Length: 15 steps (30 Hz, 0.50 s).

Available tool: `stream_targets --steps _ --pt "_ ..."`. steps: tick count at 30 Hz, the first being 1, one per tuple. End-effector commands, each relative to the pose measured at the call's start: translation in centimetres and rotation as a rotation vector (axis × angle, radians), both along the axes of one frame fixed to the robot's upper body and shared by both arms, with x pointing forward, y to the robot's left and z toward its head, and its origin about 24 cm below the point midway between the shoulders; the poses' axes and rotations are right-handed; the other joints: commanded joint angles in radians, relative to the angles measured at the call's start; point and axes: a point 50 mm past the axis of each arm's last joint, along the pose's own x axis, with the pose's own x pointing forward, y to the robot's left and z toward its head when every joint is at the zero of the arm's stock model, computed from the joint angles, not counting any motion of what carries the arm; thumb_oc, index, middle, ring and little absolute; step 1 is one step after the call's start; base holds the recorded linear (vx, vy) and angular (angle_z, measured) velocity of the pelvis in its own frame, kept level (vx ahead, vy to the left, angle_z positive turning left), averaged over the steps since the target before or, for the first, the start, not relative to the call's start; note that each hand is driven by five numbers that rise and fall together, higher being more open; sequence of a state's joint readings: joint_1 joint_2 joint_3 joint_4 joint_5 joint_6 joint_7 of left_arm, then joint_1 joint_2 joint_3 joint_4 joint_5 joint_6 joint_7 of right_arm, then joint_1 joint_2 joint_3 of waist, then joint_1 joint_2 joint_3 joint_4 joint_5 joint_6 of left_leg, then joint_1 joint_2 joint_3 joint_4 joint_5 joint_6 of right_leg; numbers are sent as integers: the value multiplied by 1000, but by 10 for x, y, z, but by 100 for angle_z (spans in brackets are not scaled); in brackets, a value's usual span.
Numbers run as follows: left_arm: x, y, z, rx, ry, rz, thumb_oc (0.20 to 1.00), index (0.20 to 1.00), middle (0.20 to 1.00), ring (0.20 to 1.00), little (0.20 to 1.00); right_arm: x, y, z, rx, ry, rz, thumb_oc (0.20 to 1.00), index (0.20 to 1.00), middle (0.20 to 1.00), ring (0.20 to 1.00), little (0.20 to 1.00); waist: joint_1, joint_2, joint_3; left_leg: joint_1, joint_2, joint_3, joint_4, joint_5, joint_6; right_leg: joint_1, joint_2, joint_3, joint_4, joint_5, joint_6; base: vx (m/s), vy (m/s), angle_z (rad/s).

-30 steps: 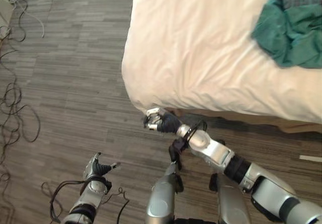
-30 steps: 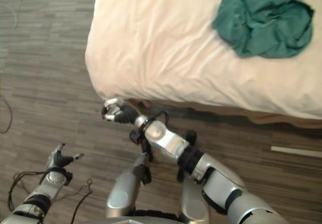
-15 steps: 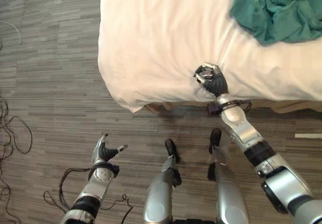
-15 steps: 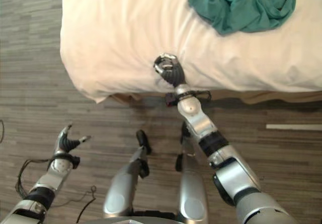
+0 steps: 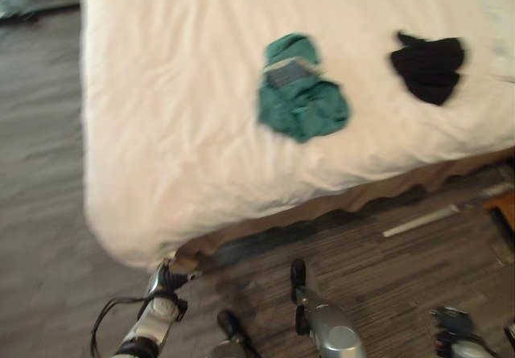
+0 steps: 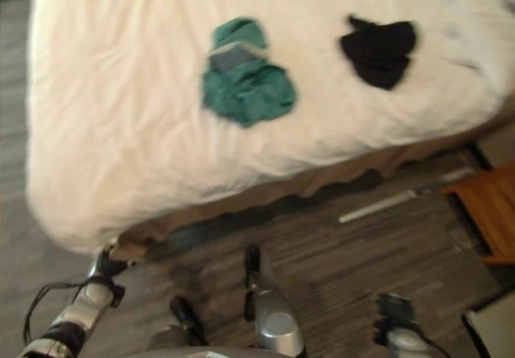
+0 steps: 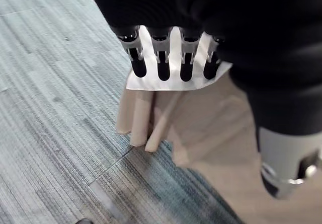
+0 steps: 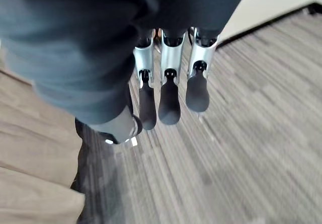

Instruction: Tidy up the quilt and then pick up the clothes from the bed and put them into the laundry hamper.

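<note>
The left hand (image 5: 163,280), fingers straight, hangs at the quilt (image 5: 161,133) corner, nearer the green clothes (image 5: 299,100) than the mostly closed right hand (image 6: 394,306).

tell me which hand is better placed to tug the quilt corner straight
Left. The left hand hangs right at the quilt corner, fingers straight; the right hand is low over the floor, away from the bed.
</note>
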<state>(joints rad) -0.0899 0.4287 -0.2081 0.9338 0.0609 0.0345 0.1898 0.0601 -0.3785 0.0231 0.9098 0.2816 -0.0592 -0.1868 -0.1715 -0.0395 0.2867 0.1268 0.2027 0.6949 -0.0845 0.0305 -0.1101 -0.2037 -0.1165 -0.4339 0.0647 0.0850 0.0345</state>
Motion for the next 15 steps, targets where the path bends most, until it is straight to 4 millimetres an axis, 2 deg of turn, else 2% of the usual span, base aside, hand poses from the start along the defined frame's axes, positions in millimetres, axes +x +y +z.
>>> stream_targets --steps 1,2,3,4,5,6,7,8,9,10,11,12,13,15 --pt "7 8 6 56 7 -66 1000 1000 1000 1000 1000 23 -4 11 -63 -18 105 1000 1000 1000 1000 1000 20 40 -25 2 -14 -119 58 -84 19 17 -133 -73 231 -96 125 124 -126 -162" --pt "0 8 2 69 47 -91 1000 1000 1000 1000 1000 15 -1 6 -66 18 126 1000 1000 1000 1000 1000 16 38 -38 17 -6 -98 66 -93 19 19 -121 -65 214 -107 114 172 -208 -110" --pt "-2 8 1 93 71 -138 1000 1000 1000 1000 1000 3 0 -1 -55 57 132 1000 1000 1000 1000 1000 -2 35 -54 23 5 -92 92 -98 15 36 -87 -35 179 -131 94 216 -261 -143" --pt "-5 5 -2 82 87 -160 1000 1000 1000 1000 1000 -10 3 -8 -41 105 138 1000 1000 1000 1000 1000 -4 37 -65 19 39 -82 153 -87 -3 52 -47 -6 143 -152 74 292 -278 -112" --pt "-4 4 -3 71 83 -157 1000 1000 1000 1000 1000 -12 3 -9 -53 131 171 1000 1000 1000 1000 1000 3 39 -69 13 73 -101 259 -29 -32 83 -4 18 101 -175 53 317 -310 -125" --pt "-1 4 0 75 63 -159 1000 1000 1000 1000 1000 -14 3 -11 -59 150 185 1000 1000 1000 1000 1000 18 31 -57 -15 114 -153 402 26 -46 122 33 47 65 -184 25 420 -356 -164" --pt "9 0 7 62 6 -168 1000 1000 1000 1000 1000 -8 6 -11 -70 162 219 1000 1000 1000 1000 1000 58 6 -41 -92 91 -337 605 50 -12 163 77 137 24 -187 -12 283 -269 -181" --pt "10 1 8 63 5 -168 1000 1000 1000 1000 1000 -7 6 -11 -69 161 219 1000 1000 1000 1000 1000 58 8 -40 -102 98 -343 621 43 -13 162 81 135 24 -188 -14 254 -58 -192" --pt "15 -12 7 26 -35 -170 1000 1000 1000 1000 1000 8 11 -9 -89 153 272 1000 1000 1000 1000 1000 113 -15 -22 -236 -84 -550 682 -31 60 180 81 264 -5 -163 -9 136 108 -245" --pt "18 -17 7 6 -54 -169 1000 1000 1000 1000 1000 13 16 -9 -98 155 312 1000 1000 1000 1000 1000 132 -15 -13 -264 -125 -606 682 -65 65 189 85 317 -15 -166 5 140 108 -285" --pt "18 -17 7 6 -55 -168 1000 1000 1000 1000 1000 13 16 -9 -98 154 312 1000 1000 1000 1000 1000 133 -17 -14 -265 -126 -604 680 -62 66 187 83 318 -16 -164 6 153 77 -287" --pt "20 -24 7 -12 -70 -169 1000 1000 1000 1000 1000 14 18 -10 -104 165 328 1000 1000 1000 1000 1000 148 -14 -2 -294 -134 -643 664 -79 69 197 81 356 -24 -165 13 174 73 -186" --pt "24 -30 8 -28 -91 -177 1000 1000 1000 1000 1000 13 22 -12 -112 179 346 1000 1000 1000 1000 1000 163 -10 4 -321 -145 -673 603 -91 72 211 80 386 -43 -166 22 331 129 -158" --pt "29 -42 8 -69 -119 -178 1000 1000 1000 1000 1000 15 28 -15 -119 199 385 1000 1000 1000 1000 1000 188 7 1 -333 -199 -727 406 -90 71 244 95 455 -80 -166 35 402 200 -139"
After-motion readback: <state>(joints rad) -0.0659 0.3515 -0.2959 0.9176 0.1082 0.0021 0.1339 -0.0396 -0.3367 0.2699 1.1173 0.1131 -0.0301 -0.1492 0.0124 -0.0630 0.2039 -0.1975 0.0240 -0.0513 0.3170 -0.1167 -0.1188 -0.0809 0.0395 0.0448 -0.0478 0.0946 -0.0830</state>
